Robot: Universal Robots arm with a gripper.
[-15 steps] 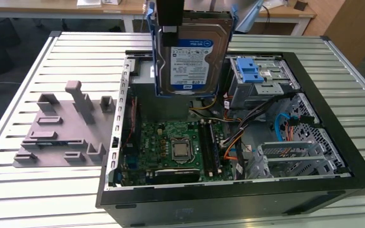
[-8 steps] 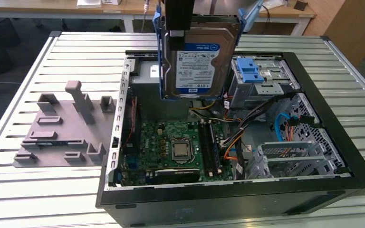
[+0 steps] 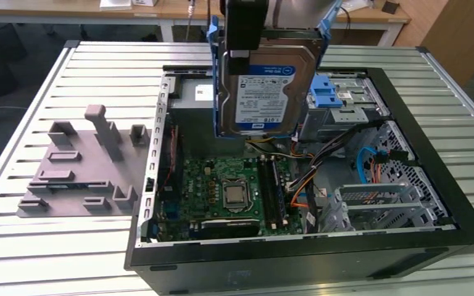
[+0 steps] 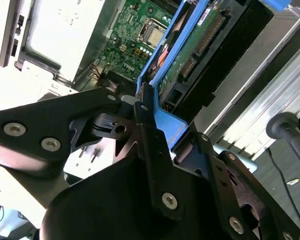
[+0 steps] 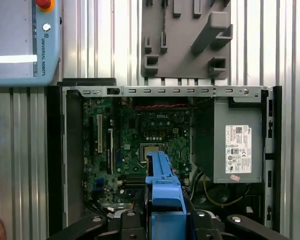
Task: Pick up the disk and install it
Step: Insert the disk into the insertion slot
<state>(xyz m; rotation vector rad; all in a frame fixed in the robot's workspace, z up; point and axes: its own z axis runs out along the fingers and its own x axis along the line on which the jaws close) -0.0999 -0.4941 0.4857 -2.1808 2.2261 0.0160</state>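
Black gripper (image 4: 142, 107) clamped tight on blue plastic rail of flat silver-metal disk (image 3: 263, 92) w/ white-and-blue label; disk held upright in air above open black PC case (image 3: 303, 259), over green motherboard (image 3: 212, 185). Pickup looks done; install not yet, as disk isn't seated in grey drive cage (image 3: 360, 98) just beside it

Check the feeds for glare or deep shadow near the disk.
Exterior view: even light, no harsh glare on the disk. Second wrist view: power supply blown out to white, disk unaffected. First wrist view: glare strip across the teach pendant, dark pocket beside the power supply.
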